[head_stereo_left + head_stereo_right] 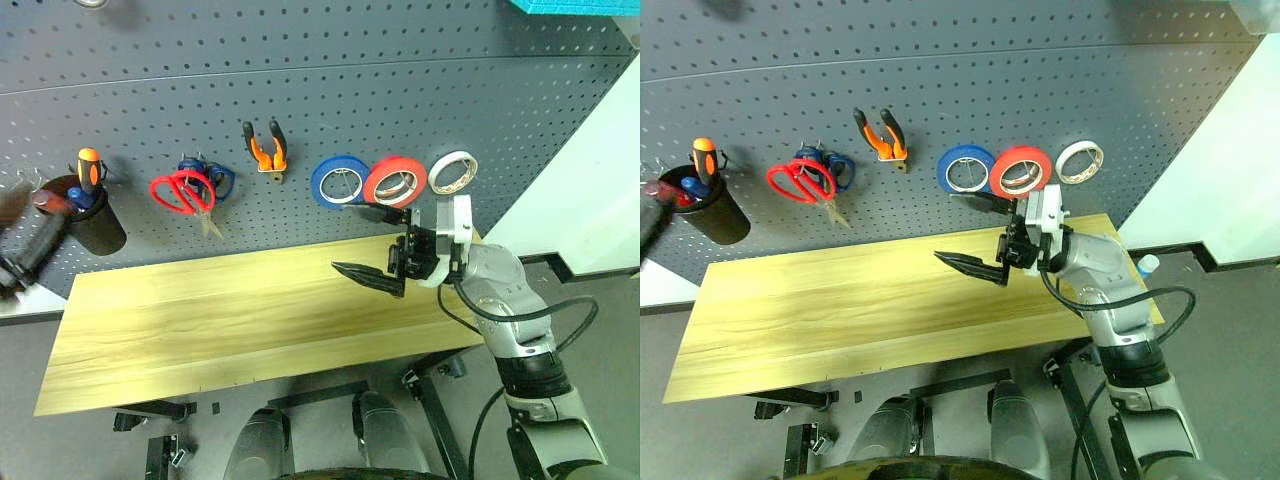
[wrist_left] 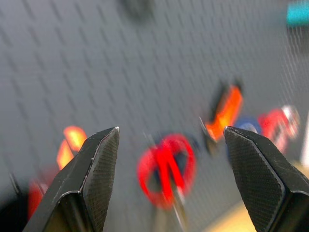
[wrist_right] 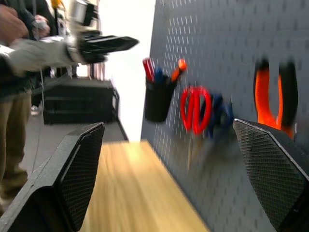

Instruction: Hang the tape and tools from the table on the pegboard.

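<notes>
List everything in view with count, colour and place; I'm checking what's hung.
table: 1, light wood, below pegboard.
pegboard: 1, dark grey, behind table.
black cup: 1, on pegboard, far left, holding screwdrivers.
red scissors: 1, hung, over blue scissors.
pliers: 1, orange-black, hung.
blue tape: 1, hung.
red tape: 1, hung beside blue.
whitish roll: 1, hung rightmost.
person: 1, beyond table end.
left end effector: open.
right end effector: open, over table.
</notes>
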